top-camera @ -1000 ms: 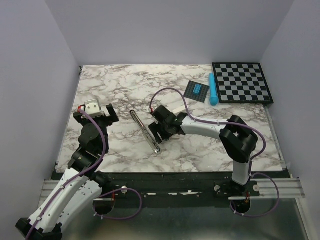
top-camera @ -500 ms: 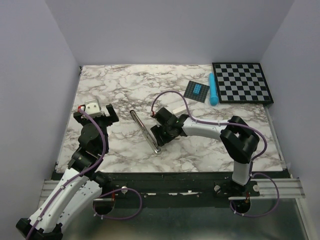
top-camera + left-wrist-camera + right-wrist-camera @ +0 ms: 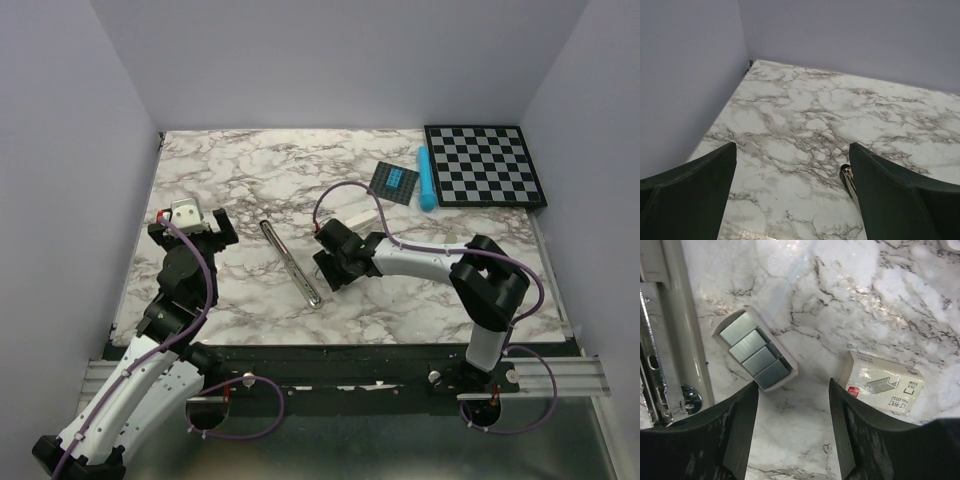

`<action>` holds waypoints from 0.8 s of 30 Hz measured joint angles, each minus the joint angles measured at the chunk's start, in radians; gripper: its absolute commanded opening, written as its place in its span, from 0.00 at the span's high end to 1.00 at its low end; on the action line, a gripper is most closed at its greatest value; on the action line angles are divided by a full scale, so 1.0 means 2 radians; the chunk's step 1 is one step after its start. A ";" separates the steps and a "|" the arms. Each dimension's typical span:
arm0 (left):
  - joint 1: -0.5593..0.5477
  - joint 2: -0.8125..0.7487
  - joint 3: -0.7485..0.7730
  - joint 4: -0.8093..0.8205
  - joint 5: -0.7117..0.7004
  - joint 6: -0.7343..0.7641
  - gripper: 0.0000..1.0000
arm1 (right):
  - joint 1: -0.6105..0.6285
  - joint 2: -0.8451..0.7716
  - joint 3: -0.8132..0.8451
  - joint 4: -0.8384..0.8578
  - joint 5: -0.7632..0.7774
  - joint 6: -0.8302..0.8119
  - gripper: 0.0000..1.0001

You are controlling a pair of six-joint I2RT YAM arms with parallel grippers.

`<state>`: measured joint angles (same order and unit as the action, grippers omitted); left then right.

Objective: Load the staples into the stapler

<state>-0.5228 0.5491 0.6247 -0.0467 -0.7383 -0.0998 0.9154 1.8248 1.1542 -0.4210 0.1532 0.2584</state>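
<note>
The grey stapler (image 3: 290,263) lies opened flat on the marble table, its silver channel facing up. Its end shows in the left wrist view (image 3: 847,176) and its channel in the right wrist view (image 3: 667,340). A small white tray of several silvery staple strips (image 3: 755,352) lies beside the stapler. The white staple box (image 3: 886,382) lies to the right. My right gripper (image 3: 332,262) is open and empty, low over bare marble between tray and box (image 3: 793,390). My left gripper (image 3: 198,222) is open and empty (image 3: 792,155), left of the stapler.
A chessboard (image 3: 485,165) sits at the back right, with a cyan cylinder (image 3: 426,178) and a dark card with a blue square (image 3: 393,182) beside it. A small white piece (image 3: 362,217) lies just behind the right gripper. Purple walls enclose the table.
My right gripper has shifted a little to the right, away from the stapler. The stapler and the left arm have not moved.
</note>
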 measured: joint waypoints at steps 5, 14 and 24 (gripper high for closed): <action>0.000 0.000 0.000 0.000 0.001 0.000 0.01 | -0.013 0.000 0.000 0.001 0.020 0.000 0.35; 0.000 0.000 0.000 0.000 0.003 -0.001 0.01 | -0.030 -0.008 -0.001 0.004 0.033 -0.009 0.36; 0.000 0.000 0.000 0.000 0.005 -0.001 0.01 | -0.030 -0.059 0.021 0.002 -0.033 -0.031 0.51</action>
<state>-0.5228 0.5491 0.6247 -0.0467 -0.7292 -0.1024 0.8555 1.7061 1.1957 -0.4164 0.0864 0.1974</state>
